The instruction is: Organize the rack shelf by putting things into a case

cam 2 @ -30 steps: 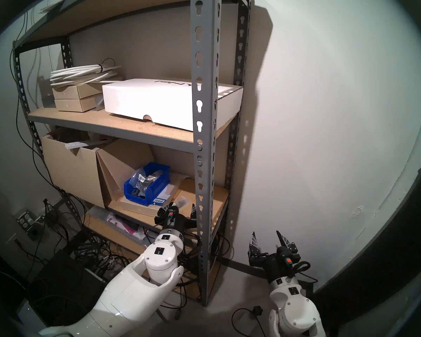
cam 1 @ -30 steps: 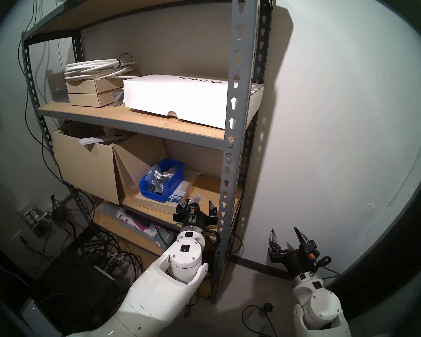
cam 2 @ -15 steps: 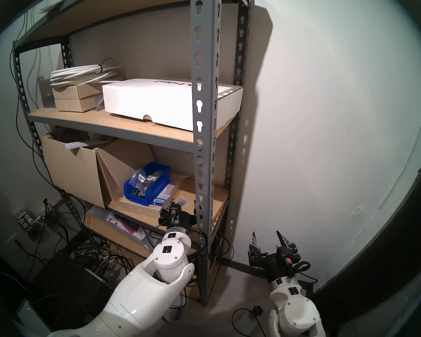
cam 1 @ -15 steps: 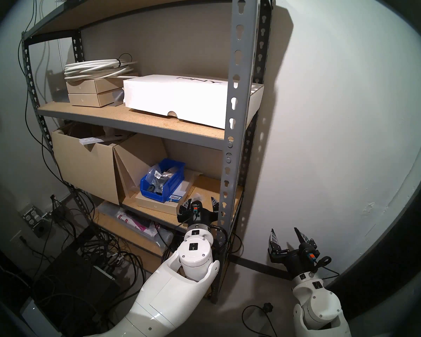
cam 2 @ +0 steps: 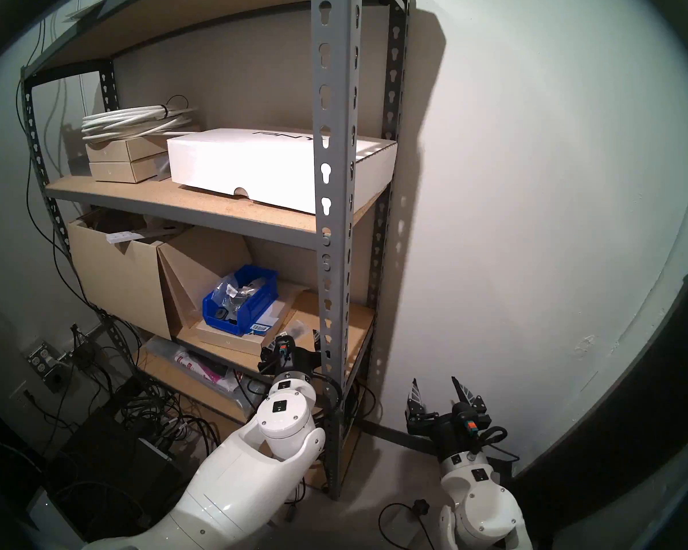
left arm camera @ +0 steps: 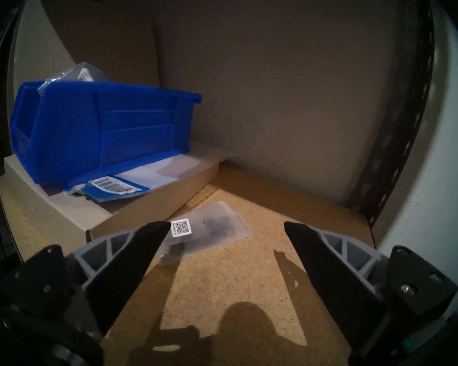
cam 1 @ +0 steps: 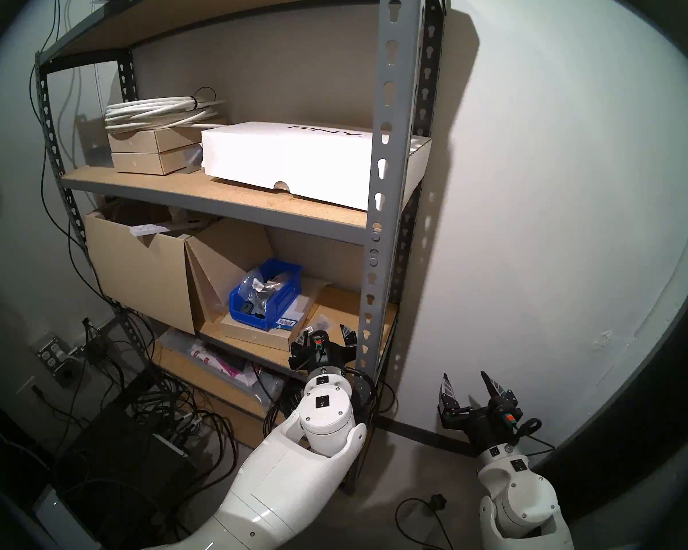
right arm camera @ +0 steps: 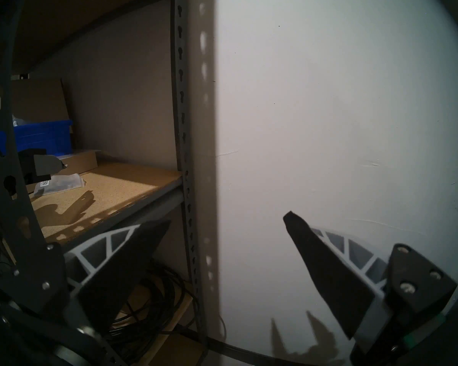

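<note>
The rack shelf [cam 1: 386,148] fills the head view – grey slotted uprights carrying tan particleboard boards. On an upper board lies a large flat white box [cam 1: 287,162] beside two stacked tan boxes [cam 1: 148,150] topped with a coil of white cable [cam 1: 159,110]. One board down, an open cardboard box [cam 1: 136,267] stands at the left. To its right, on the same board, a flat tan box [left arm camera: 148,199] carries the blue bin [left arm camera: 98,127], which sits on top of it with its lower scooped lip toward the front of the shelf. Crinkly clear bags [cam 1: 261,285] of dark pieces already fill the bin. Beside the bin, on the flat box, lies a blue-and-white barcode label [left arm camera: 117,184].

The left claw [left arm camera: 226,225] is at the front edge of this board, jaws spread wide and empty. Just ahead of it one small clear bag [left arm camera: 209,225] of black hardware lies flat on the bare particleboard, its white code label next to the claw's left fingertip [left arm camera: 156,228] – right of the flat box and well outside the bin.

The right claw [cam 1: 466,378] is out to the right of the rack before the pale wall, jaws apart, holding nothing.
</note>
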